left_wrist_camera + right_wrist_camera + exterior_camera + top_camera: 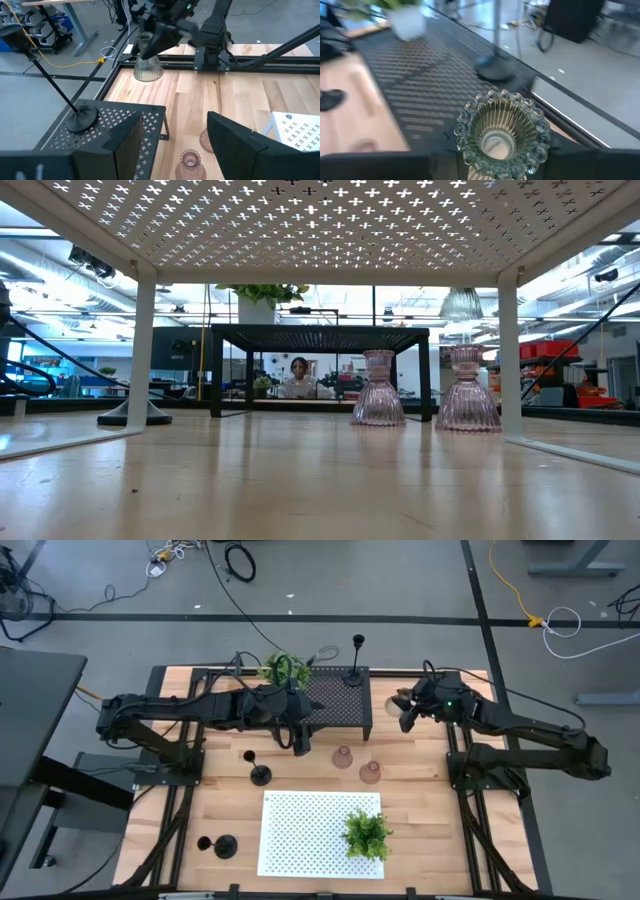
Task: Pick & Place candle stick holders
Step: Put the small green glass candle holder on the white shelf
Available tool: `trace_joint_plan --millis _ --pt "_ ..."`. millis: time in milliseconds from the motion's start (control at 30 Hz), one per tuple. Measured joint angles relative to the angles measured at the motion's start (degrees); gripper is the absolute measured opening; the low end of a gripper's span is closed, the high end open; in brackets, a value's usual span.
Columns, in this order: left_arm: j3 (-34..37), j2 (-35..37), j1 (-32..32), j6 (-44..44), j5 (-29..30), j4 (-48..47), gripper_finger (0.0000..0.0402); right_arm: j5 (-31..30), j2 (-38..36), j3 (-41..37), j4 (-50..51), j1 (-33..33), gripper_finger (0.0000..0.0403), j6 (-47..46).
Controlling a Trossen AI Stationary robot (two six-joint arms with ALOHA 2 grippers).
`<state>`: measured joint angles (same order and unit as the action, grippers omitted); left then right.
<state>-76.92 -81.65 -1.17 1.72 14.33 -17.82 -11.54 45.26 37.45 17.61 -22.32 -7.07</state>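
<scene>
My right gripper (408,712) is shut on a ribbed clear glass holder (147,70), lifted above the table just right of the black mesh rack (335,700). The right wrist view shows its beaded top rim end-on. My left gripper (300,740) is open and empty at the rack's near edge, above and short of two pink glass holders (342,757) (370,772) that stand on their bases on the table. One slim black holder (355,675) stands on the rack. Two more (260,775) (225,847) stand on the table at the left. My right gripper pinches the glass holder's narrow upper end (145,41) between its two fingers, coming from above and slanting down. The holder hangs below the fingers, its wide base down, clear of the table. The fingers hide the exact place of contact.
A leafy plant (283,668) stands on the black rack's far left corner. A white perforated rack (300,835) stands at the near middle with another plant (367,832) on it. Bare wood lies between the two racks around the pink holders. A person shows far behind the table (298,378).
</scene>
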Motion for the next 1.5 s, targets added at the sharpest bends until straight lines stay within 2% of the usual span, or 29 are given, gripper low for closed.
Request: trace_joint_plan --millis 300,767,1167,1500 --pt "0.0 0.0 0.0 0.0 0.0 0.0 0.0222 0.6 0.0 5.0 -0.2 9.2 0.0127 0.2" --pt "0.0 0.0 0.0 0.0 0.0 0.7 0.0222 0.6 3.4 5.3 -12.8 21.9 0.0127 1.2" --pt "0.0 0.0 0.1 0.0 -2.2 1.9 0.0222 0.6 10.2 5.4 -26.4 26.0 0.0127 4.7" --pt "0.0 0.0 0.1 -1.1 -3.7 2.0 0.0222 0.6 19.7 15.3 -23.8 26.8 0.0127 10.4"
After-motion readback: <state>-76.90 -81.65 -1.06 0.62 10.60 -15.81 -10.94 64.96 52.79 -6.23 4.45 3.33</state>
